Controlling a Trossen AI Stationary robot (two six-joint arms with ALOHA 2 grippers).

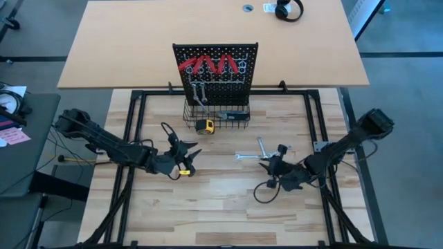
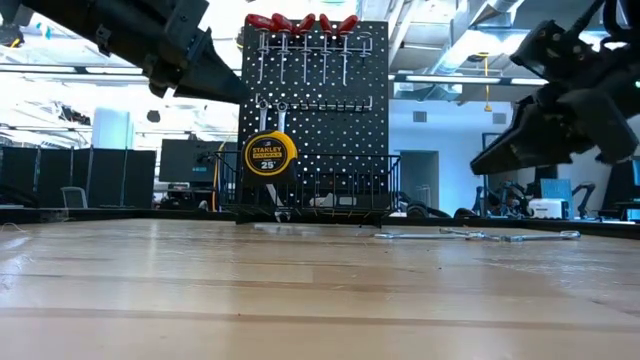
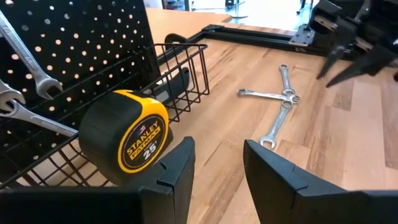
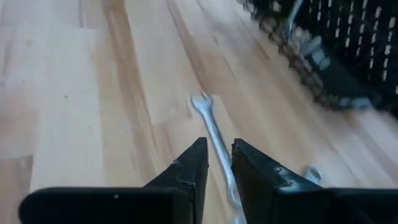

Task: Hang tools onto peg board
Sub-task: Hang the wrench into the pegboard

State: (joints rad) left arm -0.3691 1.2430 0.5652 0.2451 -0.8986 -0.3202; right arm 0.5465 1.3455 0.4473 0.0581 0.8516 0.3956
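Note:
The peg board (image 1: 216,72) stands upright at the table's far middle, with red-handled screwdrivers (image 1: 208,66) and silver wrenches (image 3: 25,56) hanging on it and a black wire basket (image 1: 216,114) at its base. Three more wrenches (image 3: 283,99) lie flat on the table to the right of the basket. My left gripper (image 3: 217,168) is open with nothing between its fingers, and hovers left of the board (image 1: 188,158). My right gripper (image 4: 219,162) is narrowly open. It hovers above the table (image 2: 480,165), pointing over one lying wrench (image 4: 208,121) without touching it.
A yellow and black tape measure (image 3: 124,137) sits above the table top at the basket's front, just beside my left gripper. Black frame rails (image 1: 128,138) run along the table's left and right sides. A loose black cable loop (image 1: 265,192) hangs by the right wrist.

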